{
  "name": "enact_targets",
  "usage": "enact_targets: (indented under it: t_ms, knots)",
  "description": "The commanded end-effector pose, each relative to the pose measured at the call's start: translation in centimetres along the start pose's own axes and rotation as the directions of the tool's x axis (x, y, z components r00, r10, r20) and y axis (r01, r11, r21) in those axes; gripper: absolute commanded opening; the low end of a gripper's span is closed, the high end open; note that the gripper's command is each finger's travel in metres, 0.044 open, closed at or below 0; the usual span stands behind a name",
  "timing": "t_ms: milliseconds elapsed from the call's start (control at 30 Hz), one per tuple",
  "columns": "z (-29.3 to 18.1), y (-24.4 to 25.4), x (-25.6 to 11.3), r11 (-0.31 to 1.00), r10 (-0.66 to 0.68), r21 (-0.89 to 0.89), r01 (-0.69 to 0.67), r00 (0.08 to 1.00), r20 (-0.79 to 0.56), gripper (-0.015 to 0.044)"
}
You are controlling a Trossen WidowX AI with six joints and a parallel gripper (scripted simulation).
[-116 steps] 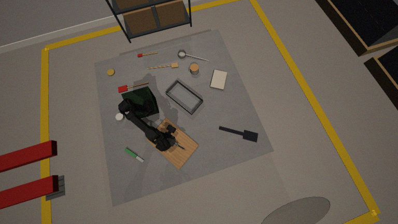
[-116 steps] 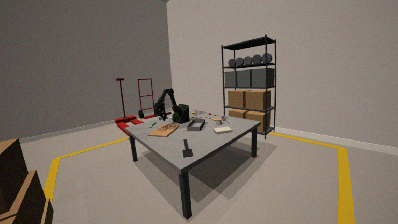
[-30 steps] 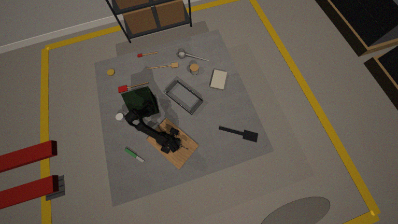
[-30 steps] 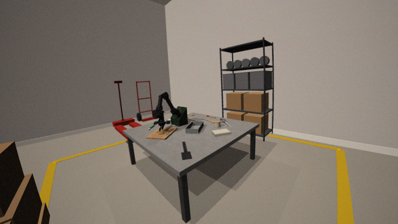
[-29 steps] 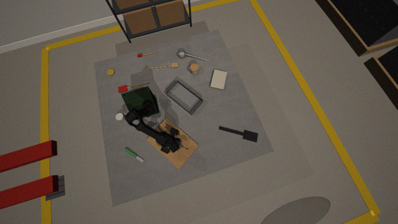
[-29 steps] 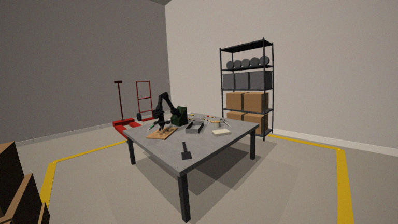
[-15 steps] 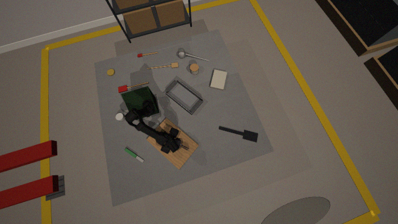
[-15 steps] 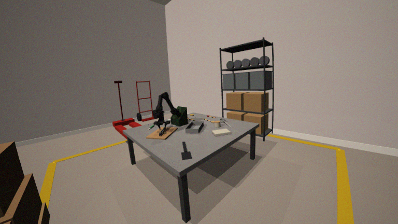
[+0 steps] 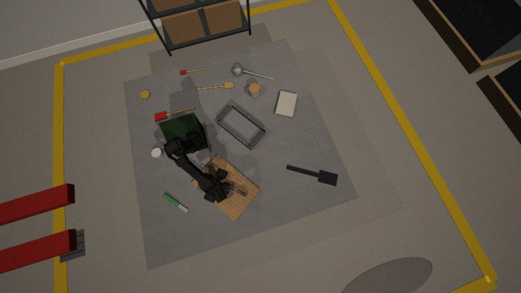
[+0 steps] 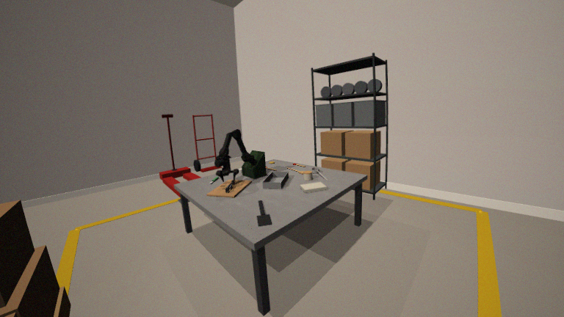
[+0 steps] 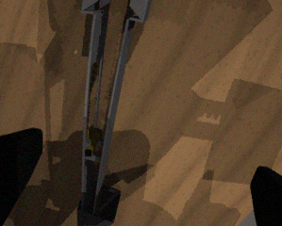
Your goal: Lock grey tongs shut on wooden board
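Observation:
The grey tongs appear to lie on the wooden board. In the wrist view their arms form a narrow V, with a small gap between the tips at the top and a dark hinge end at the bottom. Whether the lock is engaged cannot be told. My gripper is open wide above the board. Its fingers stand apart on either side of the tongs' hinge end, touching nothing that I can see. The roasting tin holds no tongs.
A green-handled tool lies left of the board. A black spatula lies to the right in the overhead view. A cream block lies beyond the tin. A white round container stands by the arm's green base.

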State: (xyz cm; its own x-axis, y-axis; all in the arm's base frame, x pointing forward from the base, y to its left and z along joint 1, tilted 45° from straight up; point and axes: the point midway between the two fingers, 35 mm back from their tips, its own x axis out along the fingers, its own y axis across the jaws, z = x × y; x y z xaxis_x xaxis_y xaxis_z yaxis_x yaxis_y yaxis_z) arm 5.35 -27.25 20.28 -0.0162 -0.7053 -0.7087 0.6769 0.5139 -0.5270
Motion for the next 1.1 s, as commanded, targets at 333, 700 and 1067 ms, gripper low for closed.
enact_targets:
  t_ms: [333,700,1067]
  knots:
    - [-10.2,-2.0,-5.5,1.0,0.016,-0.008,-0.016,1.0,-0.006,0.044]
    - [-11.9,-1.4,-7.7,1.0,-0.018,-0.014,0.018,1.0,0.013,0.044]
    - [-11.4,-1.7,-11.8,1.0,-0.018,-0.01,0.019,1.0,0.002,0.044]
